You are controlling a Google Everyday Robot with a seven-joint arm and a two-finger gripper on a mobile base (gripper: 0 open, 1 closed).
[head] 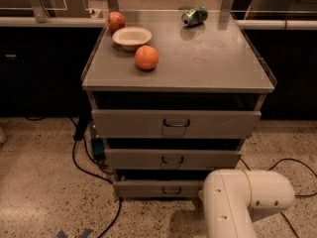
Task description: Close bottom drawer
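The bottom drawer (pixel 148 188), a shallow grey metal tray with a flat front and a small dark loop handle (pixel 171 190), sits lowest in the grey metal cabinet (pixel 208 58), just above the floor. It is pulled slightly out, with a dark gap showing above its front. The right end of that front is covered by the robot's bulky white arm segment (pixel 247 202), which stands at the cabinet's lower right corner. The gripper is out of sight behind this segment, so it cannot be told whether it is spread or pressed together.

Above the bottom drawer, the grey middle drawer (pixel 138 158) and the grey top drawer (pixel 129 123) also stand partly out of the cabinet, each with a dark gap over its front and a loop handle at its centre.

On the cabinet's flat top, a round orange fruit (pixel 147 57) lies near the left front. A small cream bowl (pixel 132 36) sits just behind it, and a red apple (pixel 116 21) rests at the back left corner. A crushed green drink can (pixel 194 16) lies on its side near the back edge, right of centre.

Black cables (pixel 81 162) trail over the speckled stone floor (pixel 39 182) to the cabinet's left. Another black cable (pixel 292 163) loops on the floor at its right.
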